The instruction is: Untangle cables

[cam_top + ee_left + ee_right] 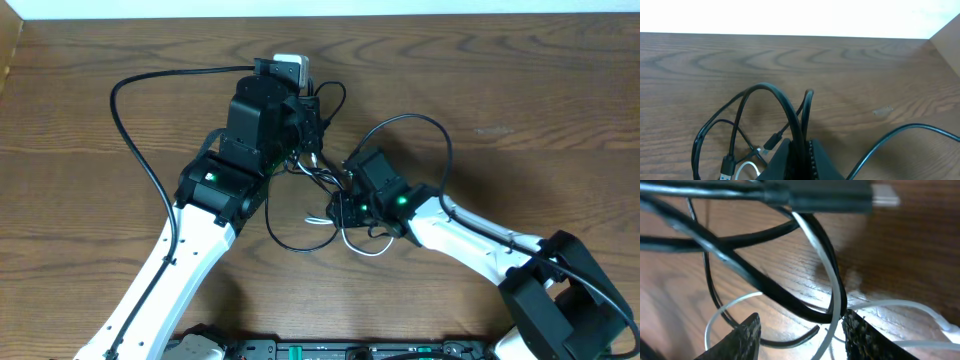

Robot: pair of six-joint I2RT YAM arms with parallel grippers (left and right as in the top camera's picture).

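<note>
The cables [320,185] hang in a loose bunch from the raised left gripper down to the brown wooden table [520,90], in the middle of the overhead view, between the 2 arms; most are black and 1 is white. The left gripper [802,147] sits at the upper middle of the overhead view, at the top edge of the bunch; in its own camera its 2 fingers are pressed together at the bottom middle, pinching a black cord [775,95]; that cord comes up out of the fingers and bends over in a tall loop toward the lower left of the frame. A small plug [772,142] hangs just left of the fingers.

The right gripper [801,317] is just right of the middle in the overhead view, down on the bunch; in its own camera its 2 fingers stand spread apart at the bottom of the frame; the white cord [827,270] and 1 black cord run down into the gap between them; I cannot tell if the fingers touch them. A big black plug [840,197] with a silver tip crosses the top of that frame.
</note>
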